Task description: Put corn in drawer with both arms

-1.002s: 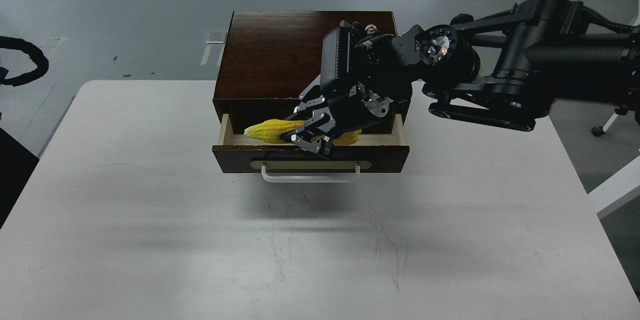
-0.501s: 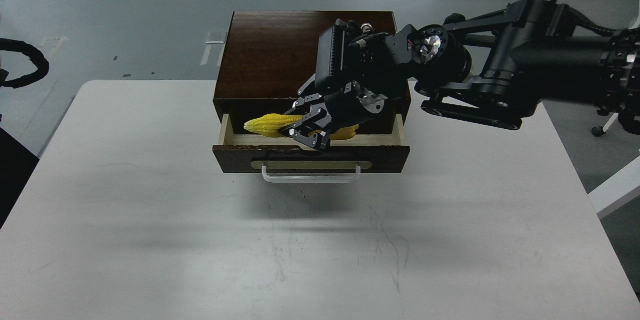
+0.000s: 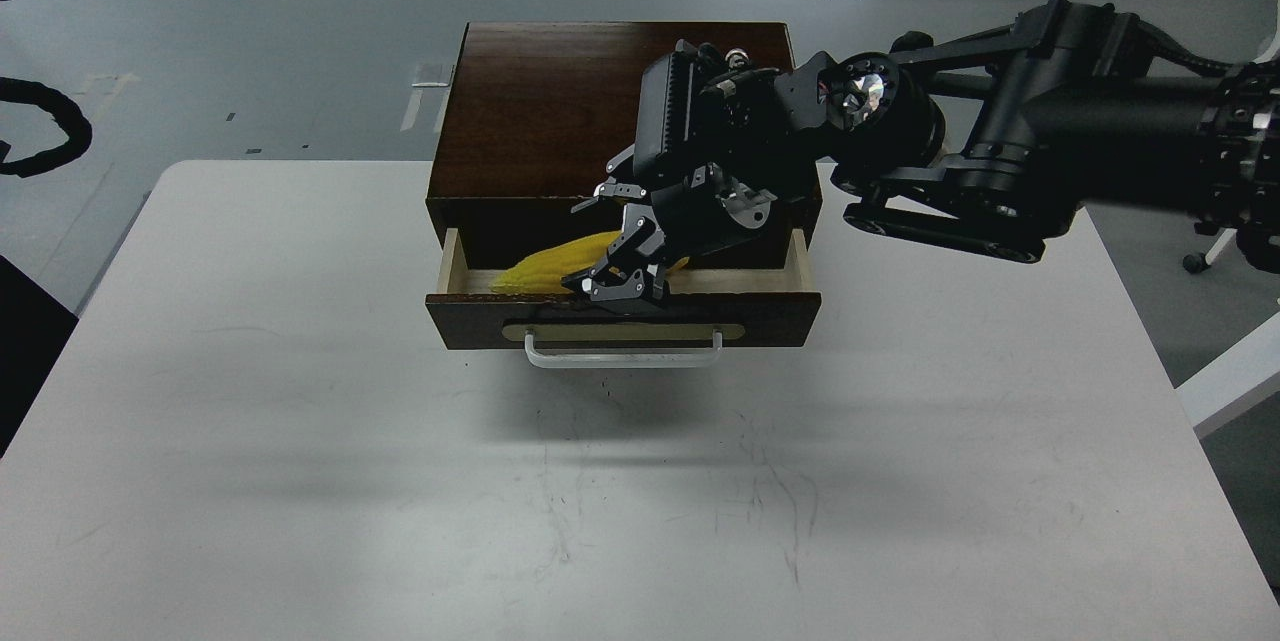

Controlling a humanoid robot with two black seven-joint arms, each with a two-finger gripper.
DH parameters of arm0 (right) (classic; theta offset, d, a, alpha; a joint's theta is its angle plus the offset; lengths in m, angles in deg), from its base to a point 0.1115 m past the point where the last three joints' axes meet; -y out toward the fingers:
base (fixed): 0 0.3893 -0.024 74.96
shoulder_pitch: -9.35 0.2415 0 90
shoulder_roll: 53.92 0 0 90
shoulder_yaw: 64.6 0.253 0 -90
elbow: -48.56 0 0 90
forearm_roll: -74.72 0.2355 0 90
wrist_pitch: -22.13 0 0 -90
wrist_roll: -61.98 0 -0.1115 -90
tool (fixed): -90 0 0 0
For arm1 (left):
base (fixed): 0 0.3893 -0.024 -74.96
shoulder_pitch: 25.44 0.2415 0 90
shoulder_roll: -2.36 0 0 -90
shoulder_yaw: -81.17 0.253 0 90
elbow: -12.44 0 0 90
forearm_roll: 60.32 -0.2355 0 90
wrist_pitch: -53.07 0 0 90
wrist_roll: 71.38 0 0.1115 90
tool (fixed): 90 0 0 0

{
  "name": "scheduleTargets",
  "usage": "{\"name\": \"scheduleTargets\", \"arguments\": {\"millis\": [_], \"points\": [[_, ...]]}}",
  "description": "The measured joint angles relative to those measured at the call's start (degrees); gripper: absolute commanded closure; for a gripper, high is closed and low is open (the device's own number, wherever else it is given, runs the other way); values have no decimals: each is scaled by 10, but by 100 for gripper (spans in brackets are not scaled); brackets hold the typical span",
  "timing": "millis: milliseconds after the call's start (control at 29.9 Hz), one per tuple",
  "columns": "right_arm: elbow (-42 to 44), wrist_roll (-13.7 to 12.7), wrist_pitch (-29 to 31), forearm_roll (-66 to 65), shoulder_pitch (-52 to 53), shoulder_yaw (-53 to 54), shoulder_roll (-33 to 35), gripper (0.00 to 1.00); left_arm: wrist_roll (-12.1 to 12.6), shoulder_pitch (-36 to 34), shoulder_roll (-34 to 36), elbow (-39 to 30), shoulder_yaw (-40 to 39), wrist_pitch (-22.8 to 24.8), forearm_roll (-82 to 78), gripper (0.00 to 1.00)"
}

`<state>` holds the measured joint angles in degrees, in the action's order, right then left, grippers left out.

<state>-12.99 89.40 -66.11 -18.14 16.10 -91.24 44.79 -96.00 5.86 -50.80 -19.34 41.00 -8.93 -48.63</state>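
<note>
At frame centre, the right hand (image 3: 612, 251) hung with fingers spread over the corn (image 3: 545, 267) lying in the open drawer (image 3: 620, 306).

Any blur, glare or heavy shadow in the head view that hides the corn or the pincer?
Head view: the corn is smeared by motion blur, its kernel rows lost; the right pincer is dark but fairly crisp; soft shadows lie on the table before the drawer; mild sheen on the box top, no glare.
</note>
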Motion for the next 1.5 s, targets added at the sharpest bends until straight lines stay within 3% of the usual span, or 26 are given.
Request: {"name": "scheduleTargets", "arguments": {"millis": [67,200,467,768,968,1202,1503], "points": [[2,0,0,4,4,6,4,4,0,0,0,0,0,0,0,2],[6,-1,0,30,11,40,17,0,0,0,1,0,0,0,0,2],[50,-6,1,181,22,158,42,0,2,0,0,0,4,0,-1,2],[153,-10,1,499,6,207,130,0,1,0,-10,0,4,0,-2,2],[198,-9,0,675,-58,259,168,0,0,-1,-24,1,3,0,2,2],[216,-12,4,805,-183,426,197,0,1,0,-33,4,1,0,4,2],[219,-19,103,1028,-329,635,214,0,6,22,-34,6,13,0,0,2]]}}
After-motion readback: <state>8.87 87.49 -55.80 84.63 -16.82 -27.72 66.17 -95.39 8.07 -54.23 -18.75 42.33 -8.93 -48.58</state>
